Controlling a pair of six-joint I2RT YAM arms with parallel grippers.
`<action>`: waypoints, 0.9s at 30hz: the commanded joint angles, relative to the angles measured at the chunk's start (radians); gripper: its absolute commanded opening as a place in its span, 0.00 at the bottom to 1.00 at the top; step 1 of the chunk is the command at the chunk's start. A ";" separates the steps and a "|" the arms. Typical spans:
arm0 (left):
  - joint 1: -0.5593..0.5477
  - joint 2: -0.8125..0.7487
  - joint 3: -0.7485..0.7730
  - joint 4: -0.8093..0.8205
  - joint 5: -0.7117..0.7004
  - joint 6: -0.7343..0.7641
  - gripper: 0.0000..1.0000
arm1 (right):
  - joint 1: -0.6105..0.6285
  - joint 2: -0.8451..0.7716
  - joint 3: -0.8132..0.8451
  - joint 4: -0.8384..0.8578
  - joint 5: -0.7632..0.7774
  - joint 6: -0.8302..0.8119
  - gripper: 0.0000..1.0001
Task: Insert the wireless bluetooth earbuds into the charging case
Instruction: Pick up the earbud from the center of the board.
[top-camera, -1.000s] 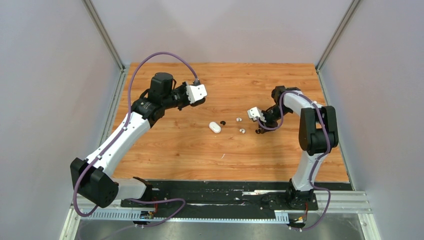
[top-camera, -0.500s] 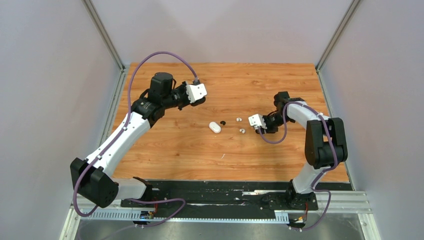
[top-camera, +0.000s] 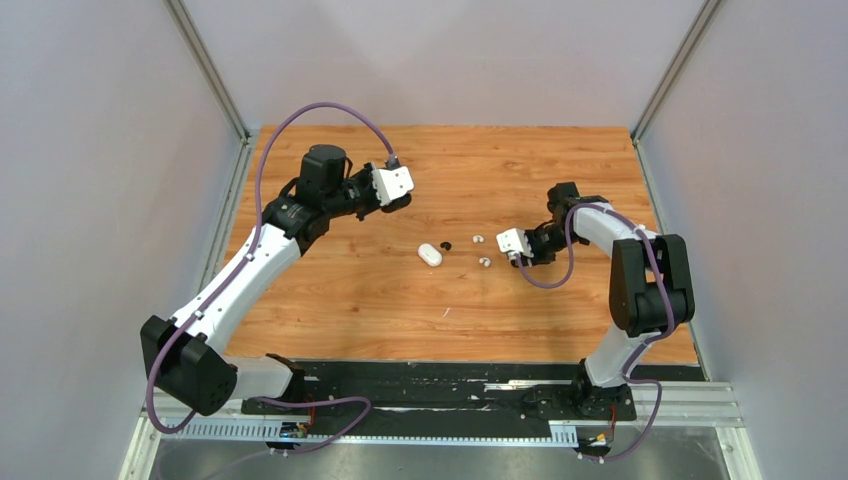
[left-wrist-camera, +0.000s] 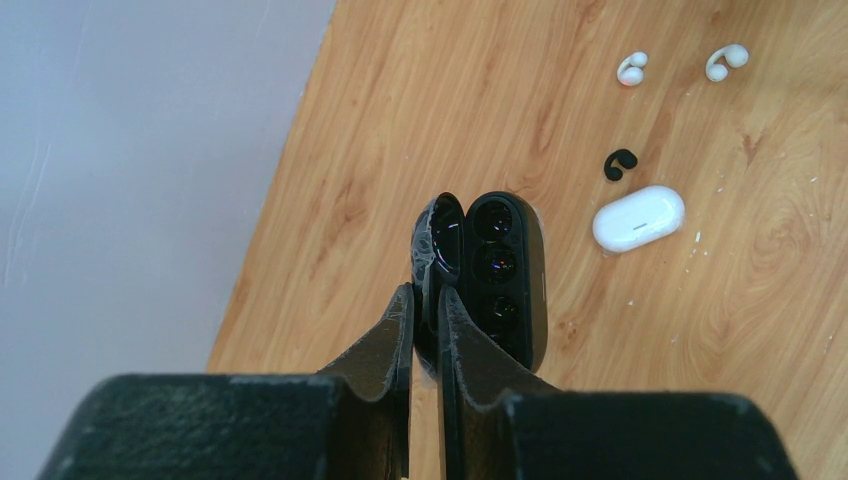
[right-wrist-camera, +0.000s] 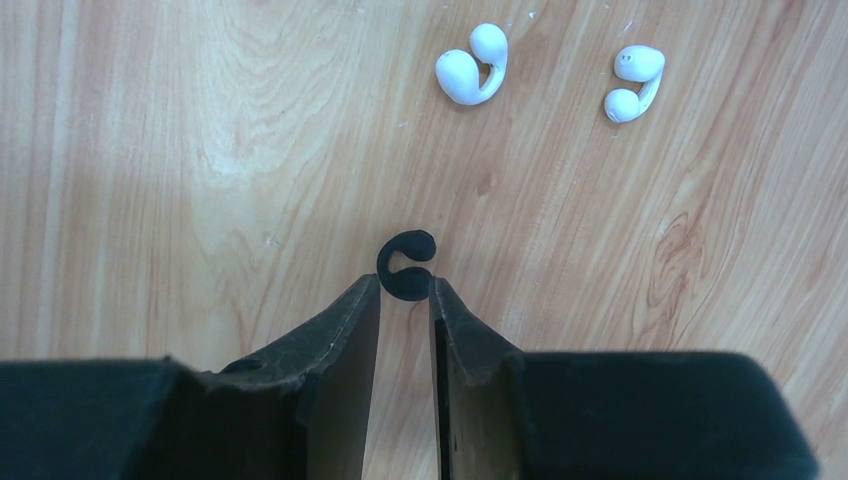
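My left gripper (left-wrist-camera: 425, 305) is shut on the lid edge of an open black charging case (left-wrist-camera: 497, 272) and holds it above the table; in the top view it is at the back left (top-camera: 399, 205). My right gripper (right-wrist-camera: 404, 290) is part open at a black earbud (right-wrist-camera: 405, 265), with the fingertips just above the wood; it shows in the top view (top-camera: 524, 260). Two white earbuds (right-wrist-camera: 470, 65) (right-wrist-camera: 633, 82) lie beyond it. A second black earbud (left-wrist-camera: 619, 163) lies beside the closed white charging case (left-wrist-camera: 638, 217).
The wooden table (top-camera: 360, 300) is walled in by grey panels on the left (top-camera: 100, 200) and right (top-camera: 760, 200). The white case (top-camera: 430, 254) and loose earbuds (top-camera: 478, 239) lie mid-table between the two arms. Small white specks dot the wood near the case.
Since 1 s ago my right arm swung its elbow outward and the gripper shifted a little above the black earbud. It has barely moved for the last half second. The left arm is unmoved.
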 joint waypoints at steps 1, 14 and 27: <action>-0.003 -0.021 0.008 0.045 0.004 -0.017 0.00 | 0.009 0.016 0.019 -0.042 -0.019 -0.044 0.26; -0.003 -0.013 0.008 0.045 0.002 -0.020 0.00 | 0.014 0.087 0.051 -0.037 0.026 -0.026 0.28; -0.003 -0.007 0.011 0.042 0.001 -0.014 0.00 | 0.013 0.106 0.078 -0.038 0.025 0.004 0.19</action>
